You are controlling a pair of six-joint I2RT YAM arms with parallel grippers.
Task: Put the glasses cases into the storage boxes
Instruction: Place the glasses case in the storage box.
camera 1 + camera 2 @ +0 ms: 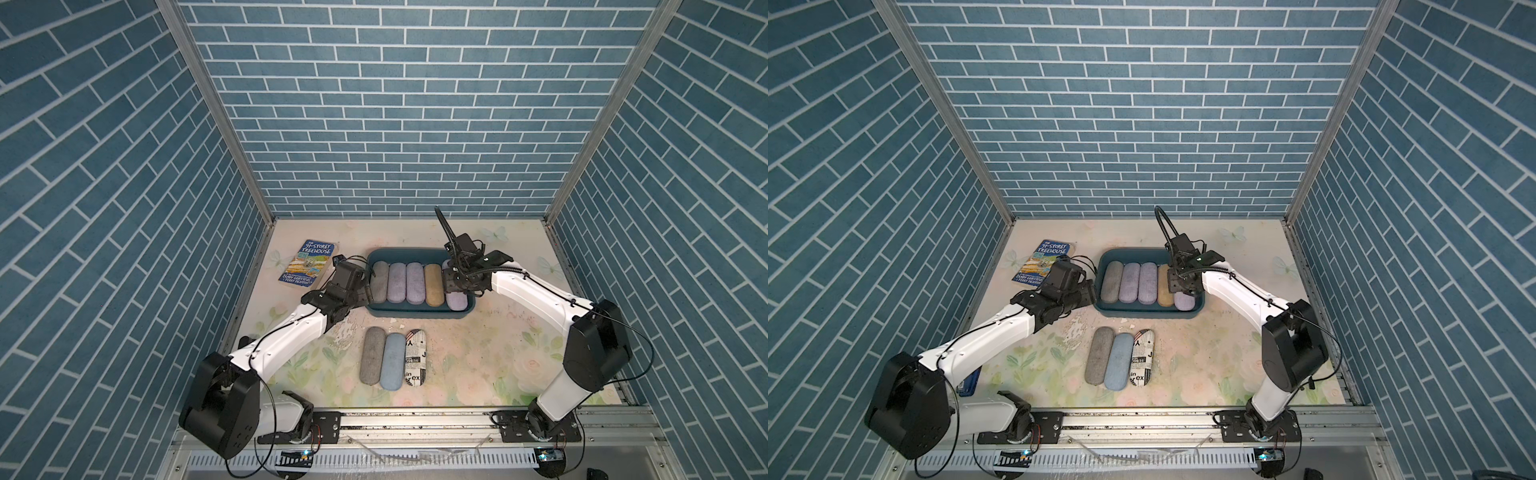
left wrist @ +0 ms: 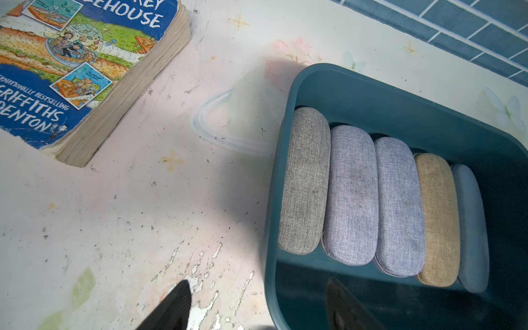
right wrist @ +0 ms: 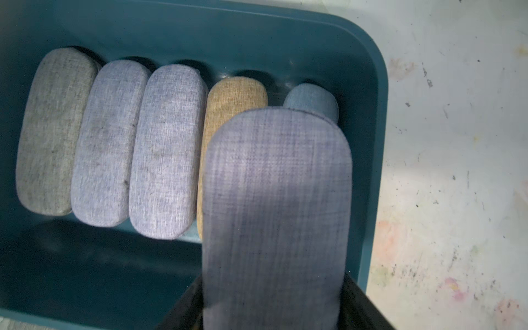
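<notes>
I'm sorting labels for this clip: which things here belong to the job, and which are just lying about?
Job:
teal tub
five cases inside it
lavender case in the right gripper
grey case, light blue case, newspaper-print case on the table

Lying about:
book
blue object partly hidden beneath the left arm

Blue brick-pattern walls with white joints close me in at the back and on both sides. Bare metal posts join them at the corners. My counter is pale, printed with faint flowers and butterflies. Near its middle, a patch of the print has flaked white. A metal rail runs along the near edge. The light is even and the shadows are soft.
</notes>
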